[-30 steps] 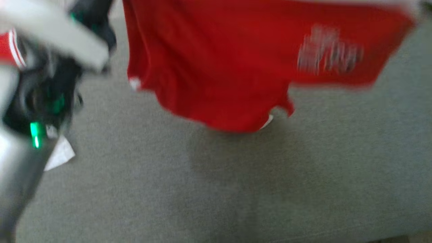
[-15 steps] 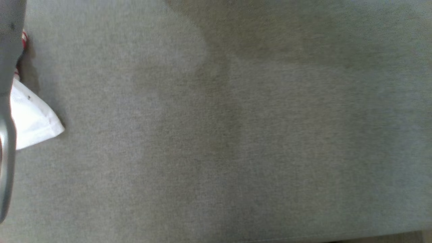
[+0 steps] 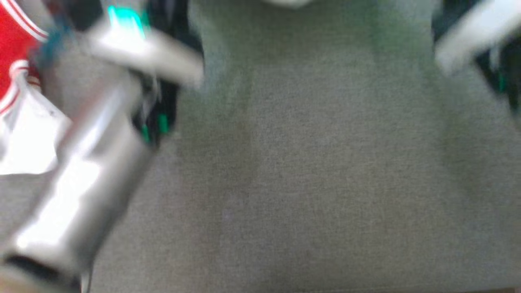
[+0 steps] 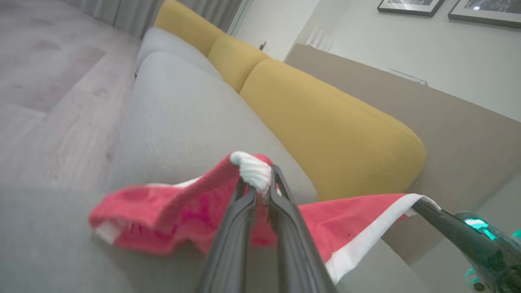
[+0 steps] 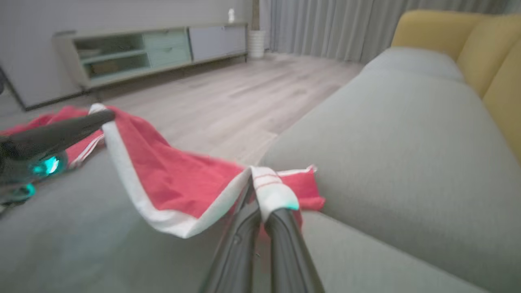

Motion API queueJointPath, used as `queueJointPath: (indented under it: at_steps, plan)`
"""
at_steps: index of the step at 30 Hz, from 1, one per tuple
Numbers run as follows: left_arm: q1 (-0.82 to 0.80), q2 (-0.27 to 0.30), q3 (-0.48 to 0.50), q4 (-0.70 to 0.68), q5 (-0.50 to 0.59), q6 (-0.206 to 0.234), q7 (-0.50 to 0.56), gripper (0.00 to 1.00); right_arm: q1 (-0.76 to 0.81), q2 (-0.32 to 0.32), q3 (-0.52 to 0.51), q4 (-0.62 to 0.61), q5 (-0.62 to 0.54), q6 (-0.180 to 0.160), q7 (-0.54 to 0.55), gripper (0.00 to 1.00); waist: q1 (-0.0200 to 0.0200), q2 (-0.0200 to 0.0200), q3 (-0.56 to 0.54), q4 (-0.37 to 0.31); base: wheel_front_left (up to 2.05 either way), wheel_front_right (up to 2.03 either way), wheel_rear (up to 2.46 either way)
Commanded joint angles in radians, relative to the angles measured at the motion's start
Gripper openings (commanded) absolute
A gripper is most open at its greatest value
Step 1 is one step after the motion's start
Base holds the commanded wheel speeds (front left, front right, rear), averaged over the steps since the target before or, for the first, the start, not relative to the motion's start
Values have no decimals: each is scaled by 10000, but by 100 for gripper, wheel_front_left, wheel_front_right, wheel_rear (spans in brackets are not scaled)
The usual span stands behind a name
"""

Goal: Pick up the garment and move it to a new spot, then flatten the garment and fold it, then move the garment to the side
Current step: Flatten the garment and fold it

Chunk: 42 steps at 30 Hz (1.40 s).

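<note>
head view: left arm [image 3: 81, 183] motion-blurred | garment [image 3: 10, 53] cut at left edge | right arm [image 3: 474, 38], perhaps, smeared

Soft, even indoor light is seen, without glare. The head view is heavily smeared by motion, the pale silver-grey forearm [image 3: 81, 175] especially. Wrist views are sharper, though the red-and-white fabric garment [image 4: 163, 211] is partly blurred.

Red garment [image 4: 333, 221] with white trim, bunched and sagging, two edges raised above grey sofa cushion [image 4: 183, 114]
</note>
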Motion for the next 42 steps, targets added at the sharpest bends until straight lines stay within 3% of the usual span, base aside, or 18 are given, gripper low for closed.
queueJointPath:
  at_steps: [1,5,13,19,23,27,33,37,42]
  plan:
    - [115,569,255,-493,-102,-51,-72,0,304,-299,90,-617,163,-7,78,0,1,0,-552,42,0,0,0]
    - [2500,1277,-44,-2072,-568,137,-40,0,2445,-2060,545,-2385,1319,-7,305,0,1,0,-1569,233,0,0,0]
    - [6956,2524,-195,-5452,-1900,1518,-28,0,6285,-4679,461,-5240,2719,-7,571,0,1,0,-3320,280,0,0,0]
    - [9588,3425,69,-7794,-2438,2455,-275,0,8887,-6593,41,-6751,3962,-7,565,0,1,0,-3565,367,0,0,0]
    - [10362,3617,256,-8956,-2714,2557,-339,0,9748,-7449,-675,-7171,4485,-7,222,0,1,0,-3188,500,0,0,0]
    - [10125,3576,576,-9095,-2918,2561,-307,0,9487,-7507,-1434,-7440,4563,-7,417,0,1,0,-2602,719,0,0,0]
    - [8526,3084,836,-8301,-3163,2442,227,0,7597,-6933,-2070,-7527,4317,-7,2084,0,1,0,-1535,1442,0,0,0]
    - [7079,2303,802,-7160,-3422,2397,719,0,5719,-6140,-1948,-7029,4120,-7,3456,0,1,0,-927,1982,0,0,0]
    - [5470,1356,530,-5502,-3241,2459,1077,0,3296,-4615,-1181,-5657,3576,-7,4610,0,1,0,-254,2481,0,0,0]
